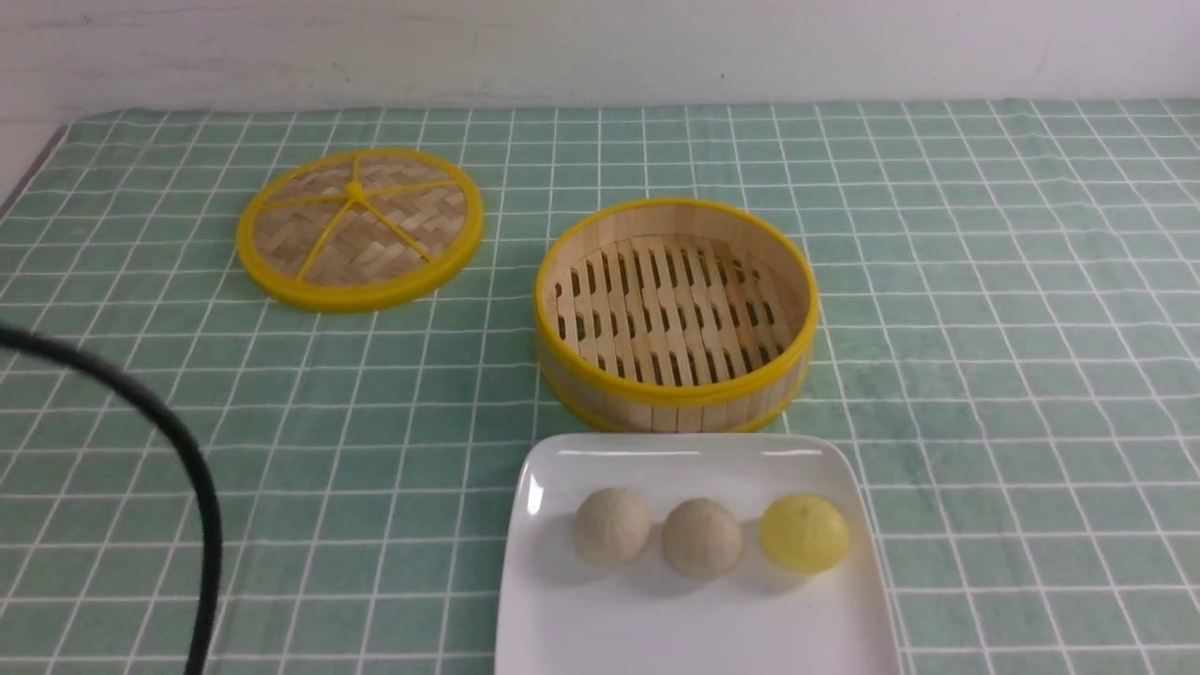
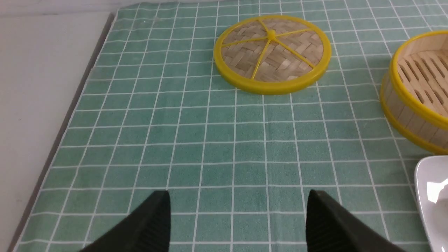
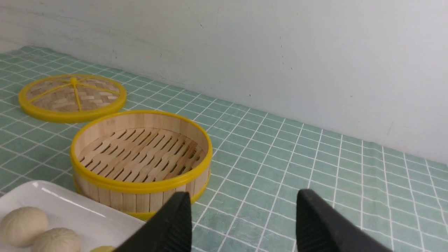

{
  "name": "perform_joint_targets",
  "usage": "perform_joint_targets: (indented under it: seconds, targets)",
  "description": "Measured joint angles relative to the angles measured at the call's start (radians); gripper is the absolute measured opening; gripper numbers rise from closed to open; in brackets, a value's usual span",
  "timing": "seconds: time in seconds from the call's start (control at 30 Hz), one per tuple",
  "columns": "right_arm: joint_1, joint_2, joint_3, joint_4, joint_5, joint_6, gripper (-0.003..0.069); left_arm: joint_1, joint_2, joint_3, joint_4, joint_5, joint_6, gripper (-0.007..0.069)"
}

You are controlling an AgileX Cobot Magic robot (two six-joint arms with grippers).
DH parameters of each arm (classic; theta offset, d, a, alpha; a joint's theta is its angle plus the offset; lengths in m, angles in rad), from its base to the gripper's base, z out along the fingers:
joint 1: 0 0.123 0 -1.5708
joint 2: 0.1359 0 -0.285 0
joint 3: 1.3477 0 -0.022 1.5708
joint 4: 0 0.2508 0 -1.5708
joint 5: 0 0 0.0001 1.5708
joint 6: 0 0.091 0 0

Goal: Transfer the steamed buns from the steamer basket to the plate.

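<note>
Steamed buns (image 1: 703,536): all three rowed on plate (image 1: 562,619), near side of empty steamer basket (image 1: 675,398). I see left gripper (image 2: 238,197) and right gripper (image 3: 244,196) wide, empty; plate lies between them, right seemingly nearer.

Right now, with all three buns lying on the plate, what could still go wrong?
1. The yellow bun sits near the right edge of the plate; the rim is shallow, so a bump might roll it off.
2. The right tool, open and empty, is well clear of the steamer basket and the plate; a careless move back down could nudge them.
</note>
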Motion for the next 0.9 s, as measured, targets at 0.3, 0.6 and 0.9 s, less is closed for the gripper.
perform_joint_targets:
  seconds: [0.3, 0.6, 0.9]
  targets:
    - [0.0, 0.0, 0.0, -0.031, 0.04, 0.0, 0.0411, 0.0, -0.113, 0.142, 0.0, -0.044, 0.0, 0.0515]
    - [0.0, 0.0, 0.0, -0.048, 0.045, 0.0, 0.0395, 0.0, -0.113, 0.214, 0.0, -0.04, 0.0, 0.0515]
    - [0.0, 0.0, 0.0, -0.167, 0.041, 0.0, 0.0136, 0.0, -0.113, 0.219, 0.0, -0.039, 0.0, 0.0514]
